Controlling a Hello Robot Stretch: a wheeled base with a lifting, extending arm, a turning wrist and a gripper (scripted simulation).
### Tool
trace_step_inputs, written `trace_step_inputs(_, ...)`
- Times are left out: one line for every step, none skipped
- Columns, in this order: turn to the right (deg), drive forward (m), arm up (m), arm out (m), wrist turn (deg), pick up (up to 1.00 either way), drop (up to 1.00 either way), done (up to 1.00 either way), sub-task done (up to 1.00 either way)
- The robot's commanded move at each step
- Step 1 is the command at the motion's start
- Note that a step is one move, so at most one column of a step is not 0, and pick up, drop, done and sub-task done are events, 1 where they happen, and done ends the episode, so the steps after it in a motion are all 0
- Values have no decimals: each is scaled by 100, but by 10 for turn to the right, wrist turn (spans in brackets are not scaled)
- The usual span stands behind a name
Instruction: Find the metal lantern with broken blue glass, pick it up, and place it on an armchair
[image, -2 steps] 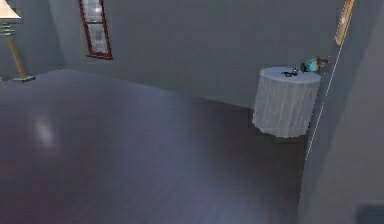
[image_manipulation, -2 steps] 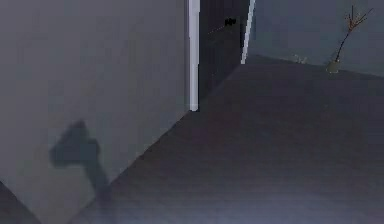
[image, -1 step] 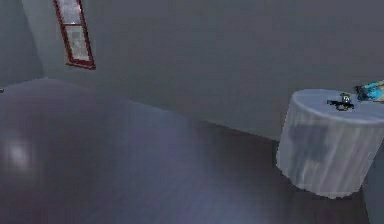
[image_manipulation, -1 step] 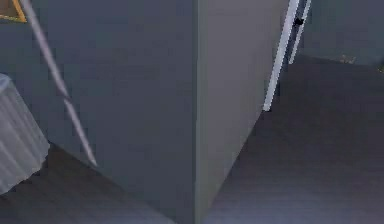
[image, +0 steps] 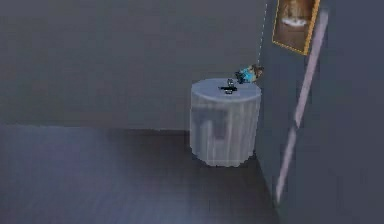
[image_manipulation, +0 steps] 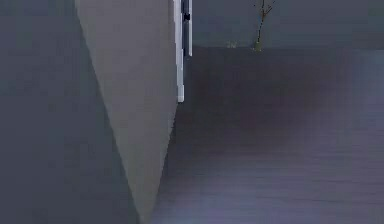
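A small blue-and-brown object (image: 249, 73) is spotted on the round grey counter (image: 222, 130), near a framed picture (image: 297, 25); the end effector's state cannot be told

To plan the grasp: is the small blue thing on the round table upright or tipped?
Tipped, it seems: the small blue thing lies slanted at the far edge of the round table.

A pale, seemingly round table (image: 222, 132) stands on dark floor (image: 90, 180) near a gold-framed wall picture (image: 296, 25).
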Motion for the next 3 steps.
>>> trace_step_inputs(0,100,0,0,0,0,0,0,0)
trace_step_inputs(150,0,0,0,0,0,0,0,0)
trace_step_inputs(0,15,0,0,0,0,0,0,0)
